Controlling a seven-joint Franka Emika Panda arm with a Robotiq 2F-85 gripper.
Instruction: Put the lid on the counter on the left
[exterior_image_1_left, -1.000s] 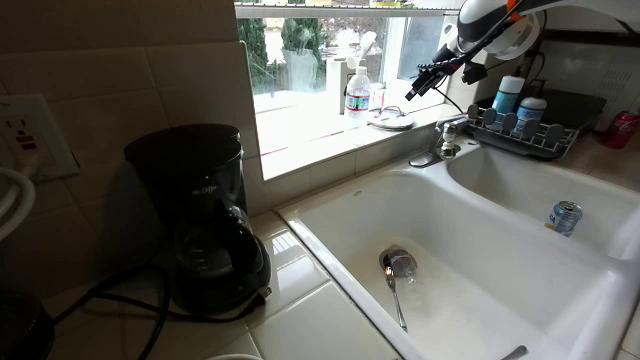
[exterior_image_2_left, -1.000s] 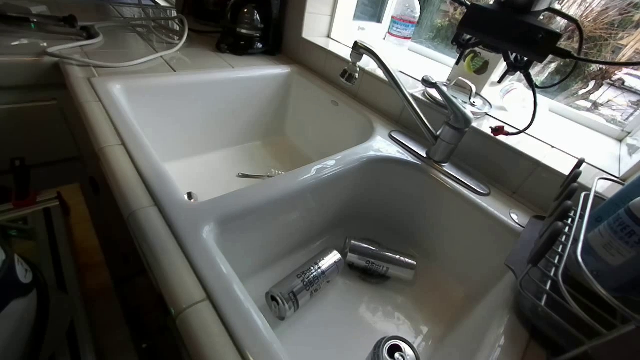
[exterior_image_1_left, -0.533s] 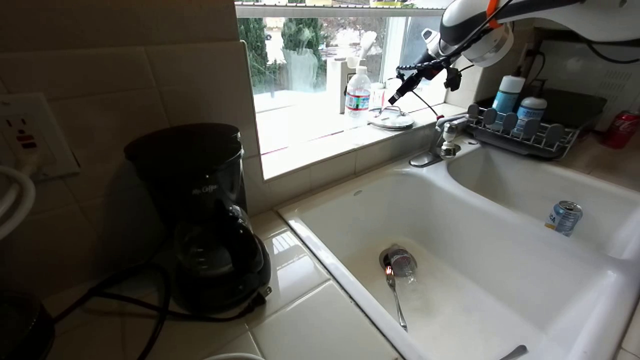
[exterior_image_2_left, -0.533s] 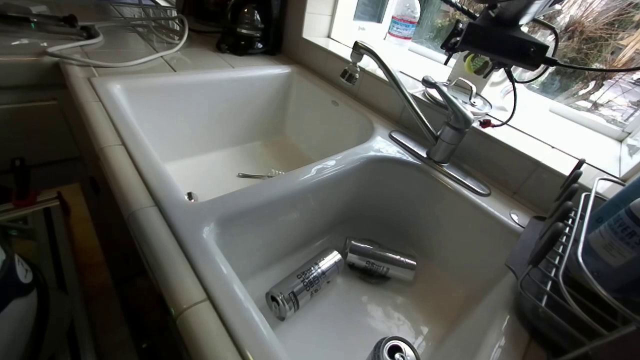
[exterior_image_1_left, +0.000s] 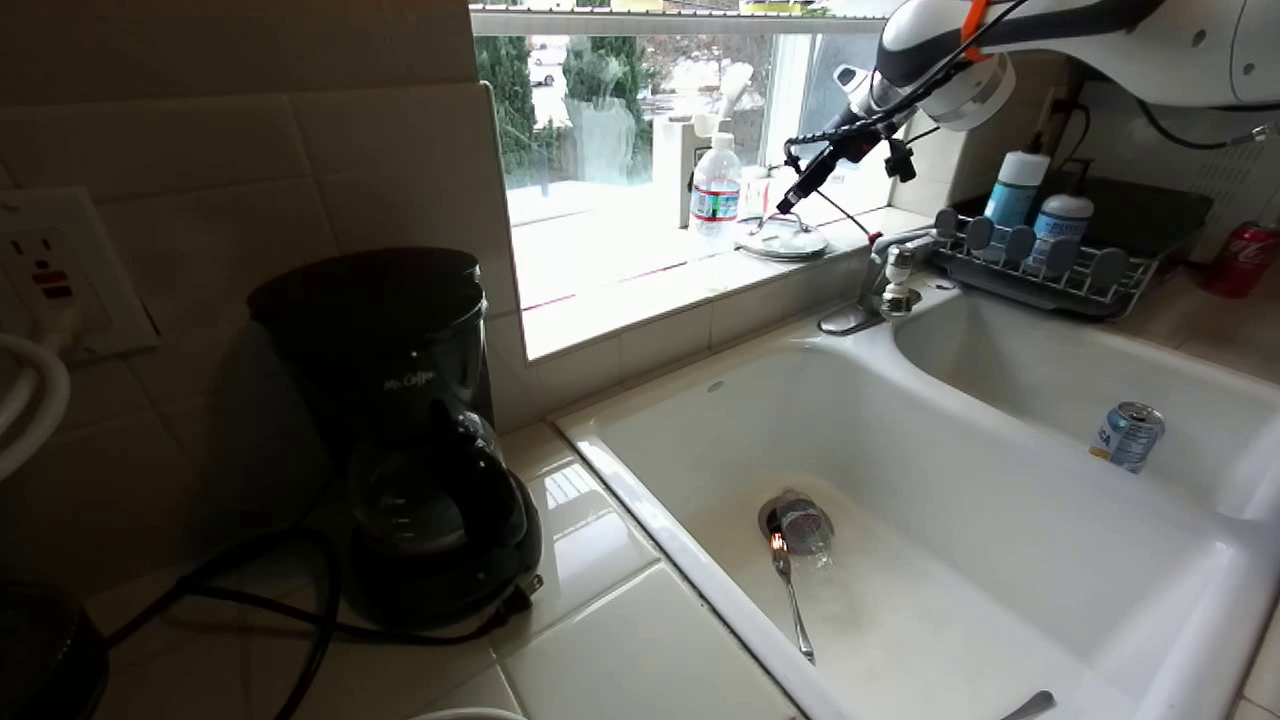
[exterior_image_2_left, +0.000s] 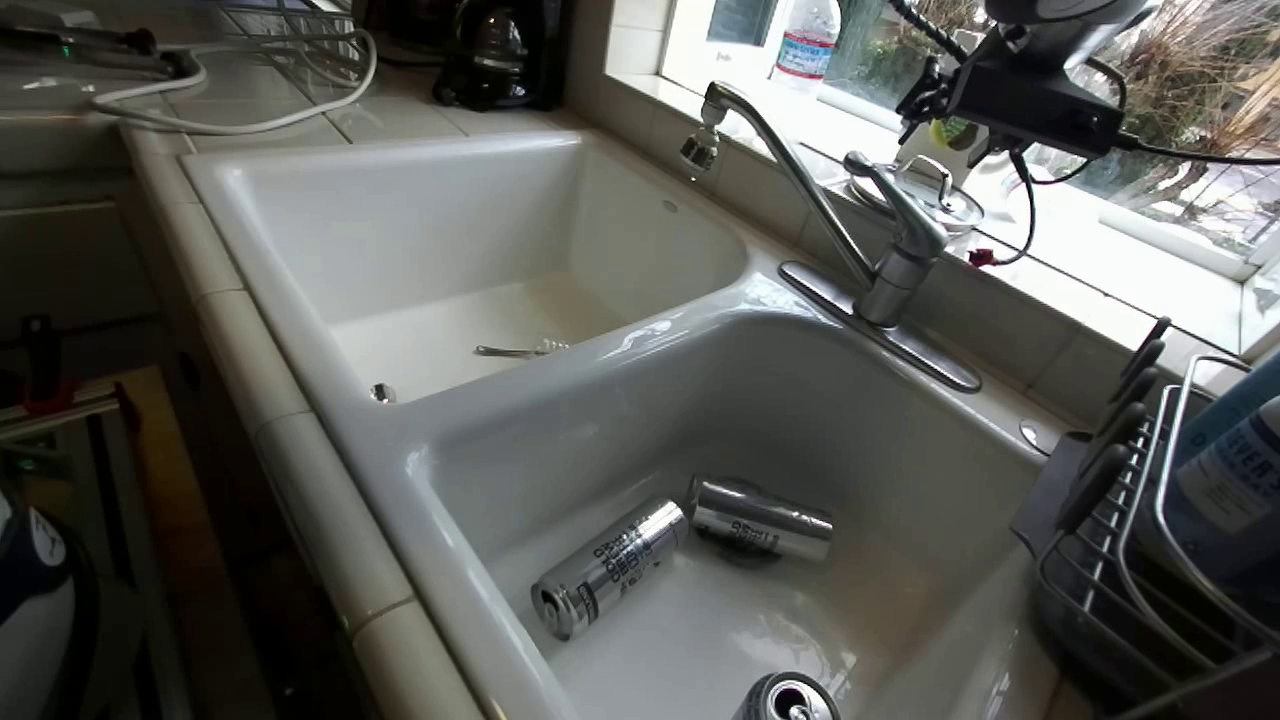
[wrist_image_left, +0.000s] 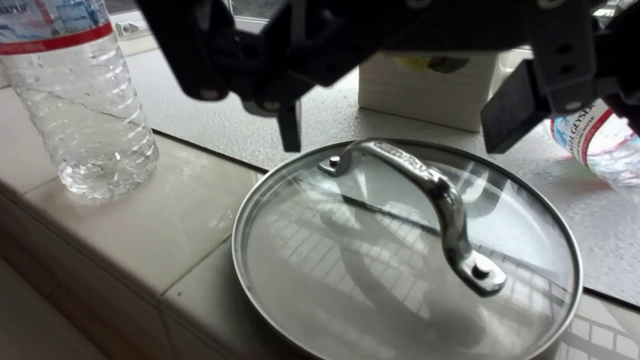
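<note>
The lid (wrist_image_left: 300, 280) is round clear glass with a thin metal rim and an arched metal handle (wrist_image_left: 417, 167). It lies flat on the window sill and shows in both exterior views (exterior_image_1_left: 785, 243) (exterior_image_2_left: 962, 214). My gripper (wrist_image_left: 397, 137) is open and empty, with its fingers wide apart above and behind the handle in the wrist view. In an exterior view the gripper (exterior_image_1_left: 785, 205) points down just over the lid. The counter (exterior_image_1_left: 630, 640) of pale tiles lies beside the coffee maker; it also shows in an exterior view (exterior_image_2_left: 400, 118).
A water bottle (wrist_image_left: 95, 120) stands beside the lid; another bottle (wrist_image_left: 595, 135) lies on its other side. A white box (wrist_image_left: 425, 95) stands behind. The faucet (exterior_image_2_left: 900, 260) rises in front of the sill. The double sink (exterior_image_1_left: 960, 470) and coffee maker (exterior_image_1_left: 400, 330) are nearby.
Over the last second my gripper has moved left and down to the lid in an exterior view; in the last half second it has shifted only slightly. The lid has not moved.
</note>
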